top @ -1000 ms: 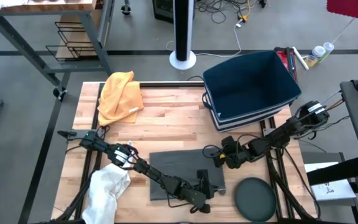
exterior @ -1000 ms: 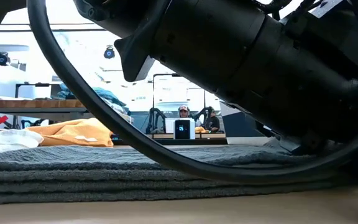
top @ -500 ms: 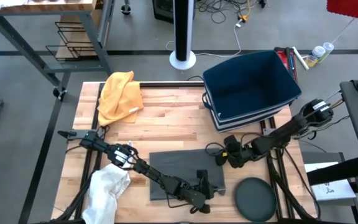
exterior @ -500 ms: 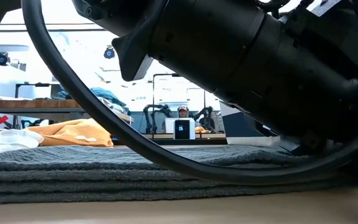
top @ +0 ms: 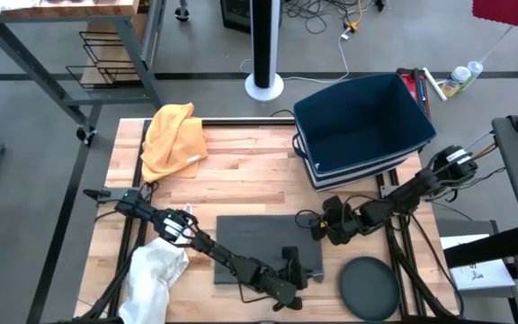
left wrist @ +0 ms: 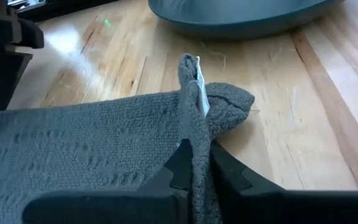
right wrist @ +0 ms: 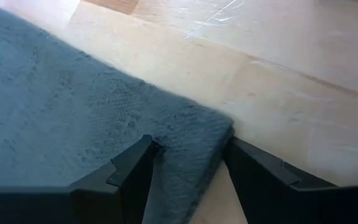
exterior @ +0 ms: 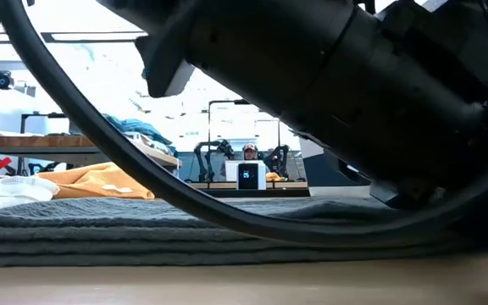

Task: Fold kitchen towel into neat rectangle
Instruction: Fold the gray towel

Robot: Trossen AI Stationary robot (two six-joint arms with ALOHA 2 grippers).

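Towel (top: 263, 245) lies long-axis across the table, left end effector (top: 288, 270) pinching its corner, right end effector (top: 317, 225) spread astride another.

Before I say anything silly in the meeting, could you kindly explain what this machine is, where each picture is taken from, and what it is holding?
It is a robot with two dark arms at a wooden table. One picture looks straight down, one looks level across the tabletop, and two come from cameras on the wrists. A grey towel, already folded in layers, lies near the front. The left gripper is shut on the towel's corner, pinching it upright. The right gripper stands open astride another corner, gripping nothing yet. Also on the table: an orange cloth, a white cloth, a blue bin and a dark round lid.
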